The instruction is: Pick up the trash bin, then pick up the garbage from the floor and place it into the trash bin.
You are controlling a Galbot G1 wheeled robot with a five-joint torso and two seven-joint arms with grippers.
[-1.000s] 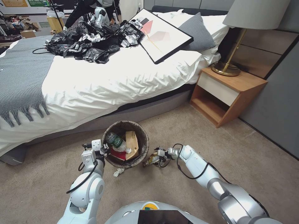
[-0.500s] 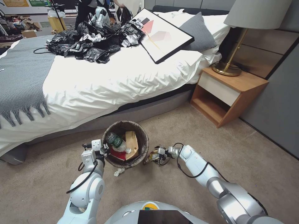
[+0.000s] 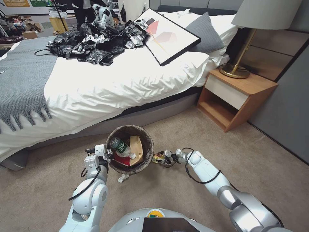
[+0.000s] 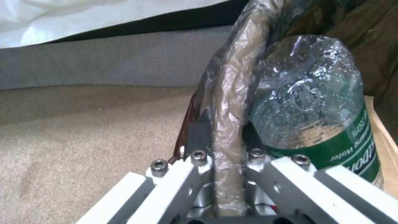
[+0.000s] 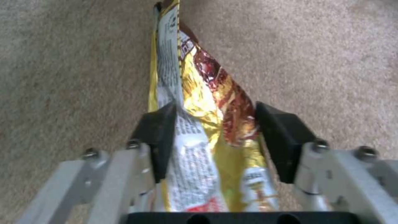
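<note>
The trash bin (image 3: 148, 139), lined with a dark bag, is in front of the bed. It holds a green-labelled bottle (image 3: 120, 146), a tan paper bag (image 3: 137, 148) and a red packet (image 3: 122, 160). My left gripper (image 3: 107, 155) is shut on its near-left rim. The left wrist view shows the liner-wrapped rim (image 4: 227, 118) pinched in that gripper (image 4: 224, 138), with the bottle (image 4: 315, 124) beside it. My right gripper (image 3: 162, 157) is closing on a yellow wrapper (image 3: 157, 157) just right of the bin. The wrapper (image 5: 207, 130) lies between its pads on the carpet. A white tissue wad (image 3: 122, 178) lies by the bin's front.
The bed (image 3: 96, 87) runs across behind the bin, carrying a heap of black plastic bags (image 3: 93, 42) and a framed picture (image 3: 167, 35). A wooden nightstand (image 3: 238, 96) with a lamp (image 3: 236, 69) stands at the right. Open carpet (image 3: 193, 138) lies right of the bin.
My right gripper has begun to close on the yellow wrapper on the carpet by the bin's right side. The left gripper and bin have stayed put.
</note>
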